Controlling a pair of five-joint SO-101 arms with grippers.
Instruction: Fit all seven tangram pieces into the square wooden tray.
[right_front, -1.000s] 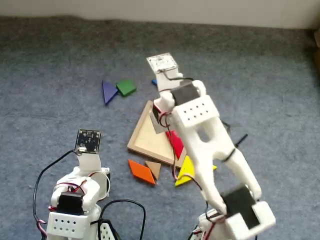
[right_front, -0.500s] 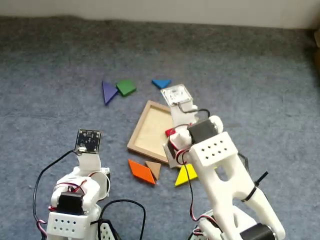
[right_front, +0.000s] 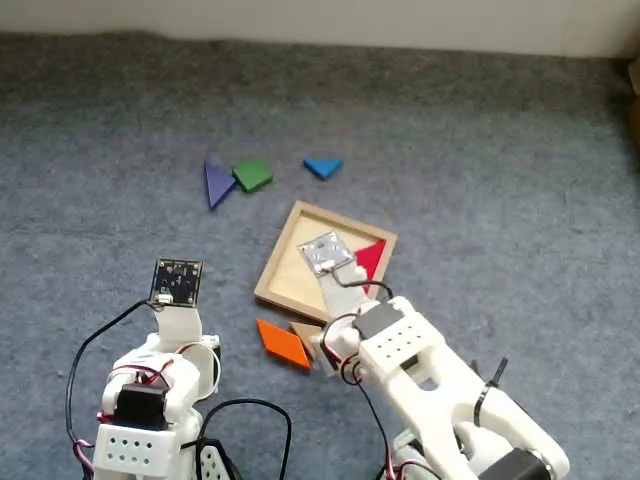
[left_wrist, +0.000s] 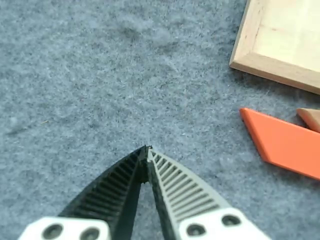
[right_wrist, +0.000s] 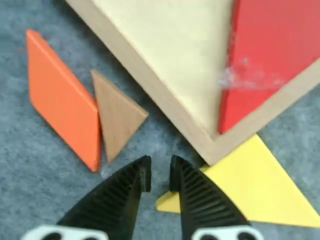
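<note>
— Where do we see the square wooden tray?

— Near the middle of the grey carpet, turned so that one corner points to the carpet's far edge; it is pale wood with a raised rim, and a red triangle lies flat inside against its right corner; the remaining floor is bare.

— And the loose pieces?

— We count three beyond the tray toward the far edge: a purple triangle just beside a green square, and a blue triangle apart from them; by the tray's near rim an orange parallelogram touches a brown triangle; a yellow triangle lies against the tray's near corner.

— The claws?

— We find the right gripper released, jaws a narrow slit apart and empty, between the brown and yellow triangles; the left gripper is clenched on nothing over bare carpet, off the tray's left corner.
</note>
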